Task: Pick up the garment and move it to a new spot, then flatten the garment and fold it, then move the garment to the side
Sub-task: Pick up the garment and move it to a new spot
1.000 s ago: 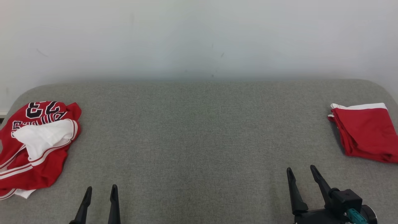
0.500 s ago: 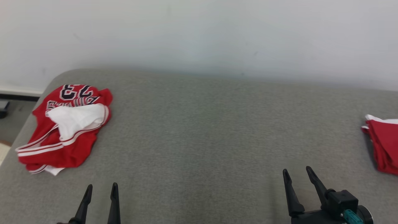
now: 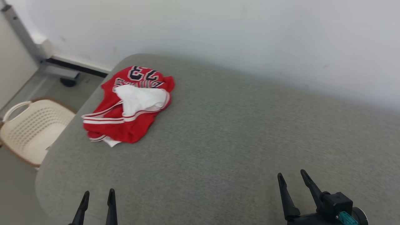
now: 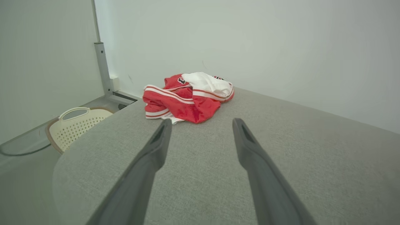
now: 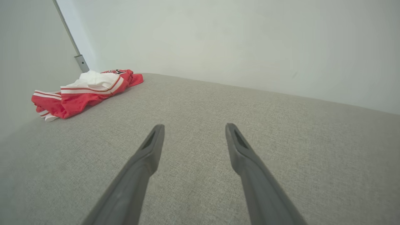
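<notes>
Soft, even light — slight motion blur

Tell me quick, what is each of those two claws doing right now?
Left gripper: open, holding nothing.
Right gripper: open, holding nothing.
The red jersey lies apart from both.

The right gripper (image 5: 194, 126) rises from the bottom edge of the right wrist view, its two long dark fingers (image 5: 142, 164) spread wide with nothing between them. Beneath them lies a grey fabric-covered surface (image 5: 203, 103); the tips do not touch it. At upper left, well apart from the fingertips, a crumpled red jersey (image 5: 78, 97) lies near the surface's far-left corner, white fabric bunched on top, red-and-white striped trim along its folds, dark lettering partly visible at its far end. Behind it are a plain pale wall (image 5: 237, 37) and a slanting grey metal post (image 5: 80, 60).
</notes>
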